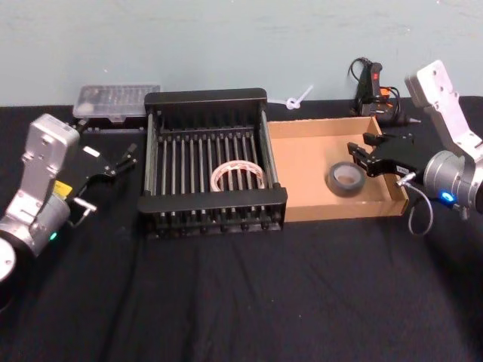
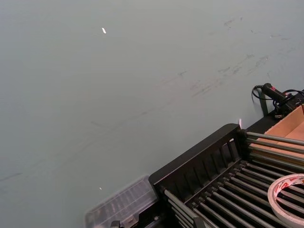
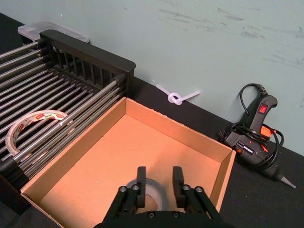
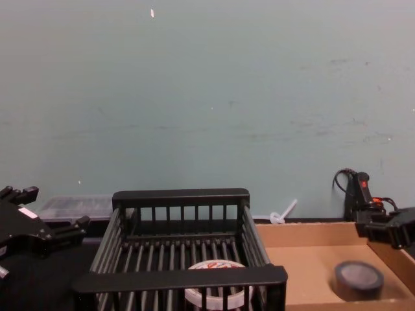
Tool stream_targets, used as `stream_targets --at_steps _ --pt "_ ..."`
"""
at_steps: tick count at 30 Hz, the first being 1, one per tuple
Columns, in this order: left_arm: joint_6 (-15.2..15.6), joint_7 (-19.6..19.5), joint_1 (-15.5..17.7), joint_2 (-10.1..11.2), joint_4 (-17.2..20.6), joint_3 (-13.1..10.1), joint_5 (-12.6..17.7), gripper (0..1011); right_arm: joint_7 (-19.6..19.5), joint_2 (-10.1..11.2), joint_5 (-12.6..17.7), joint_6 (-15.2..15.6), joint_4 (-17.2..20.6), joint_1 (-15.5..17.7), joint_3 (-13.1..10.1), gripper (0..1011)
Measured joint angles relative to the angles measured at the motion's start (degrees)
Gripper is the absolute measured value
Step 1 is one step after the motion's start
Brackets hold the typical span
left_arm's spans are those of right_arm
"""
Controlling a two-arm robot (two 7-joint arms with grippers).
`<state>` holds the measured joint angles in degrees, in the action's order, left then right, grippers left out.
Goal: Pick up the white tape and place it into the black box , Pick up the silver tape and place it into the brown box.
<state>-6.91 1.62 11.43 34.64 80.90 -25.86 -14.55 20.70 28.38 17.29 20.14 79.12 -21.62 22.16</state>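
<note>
A: Black cloth covers our surface (image 1: pixel 241 302), and both rolls look home. The white tape (image 1: pixel 238 175) lies flat on the barred floor of the black box (image 1: pixel 211 96), toward its front right. The silver tape (image 1: pixel 346 179) lies flat in the brown box (image 1: pixel 302 162), near the right wall.

B: Our right gripper (image 1: pixel 364 160) hangs just above that grey roll. In the right wrist view its fingers (image 3: pixel 141 180) stand parted, one to each side of the roll below, holding nothing.

A: And our left gripper (image 1: pixel 124 160) sits off to the left of the crate, above the cloth, well apart from the white roll. Its fingers look spread and empty.

B: So we judge the placing done on both sides, and only the pull-back is left. What worries us?

A: The right fingers are low and close to the cardboard's right wall. If we swing out sideways rather than lifting first, we could catch that wall and drag the shallow tray, or nudge the roll along with it.

B: The glue gun (image 1: pixel 371 84) and its cable lie just behind the tray, too. A wide retreat toward the back could snag them.

A: On the left, the risk is smaller; the clear plastic case (image 1: pixel 117 102) sits behind that arm.
</note>
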Motion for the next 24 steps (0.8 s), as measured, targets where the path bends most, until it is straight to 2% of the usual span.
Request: stream_targets --at_steps 3,7,10,14,20,21,24 --pt "0.0 0.0 0.0 0.0 0.0 0.0 0.0 1001 0.0 0.0 0.0 0.0 0.0 0.0 0.0 393" --pt "0.0 0.0 0.0 0.0 0.0 0.0 0.0 1001 0.0 0.0 0.0 0.0 0.0 0.0 0.0 565" --pt "0.0 0.0 0.0 0.0 0.0 0.0 0.0 1001 0.0 0.1 0.0 0.0 0.1 0.1 0.0 625" --pt "0.0 0.0 0.0 0.0 0.0 0.0 0.0 1002 0.0 0.1 0.1 0.1 0.1 0.1 0.0 782" --pt "0.0 0.0 0.0 0.0 0.0 0.0 0.0 1001 0.0 0.1 0.1 0.1 0.1 0.1 0.0 917" --pt "0.0 0.0 0.0 0.0 0.0 0.0 0.0 1002 0.0 0.1 0.1 0.1 0.1 0.1 0.0 969" --pt "0.0 0.0 0.0 0.0 0.0 0.0 0.0 1001 0.0 0.1 0.1 0.1 0.1 0.1 0.0 1002"
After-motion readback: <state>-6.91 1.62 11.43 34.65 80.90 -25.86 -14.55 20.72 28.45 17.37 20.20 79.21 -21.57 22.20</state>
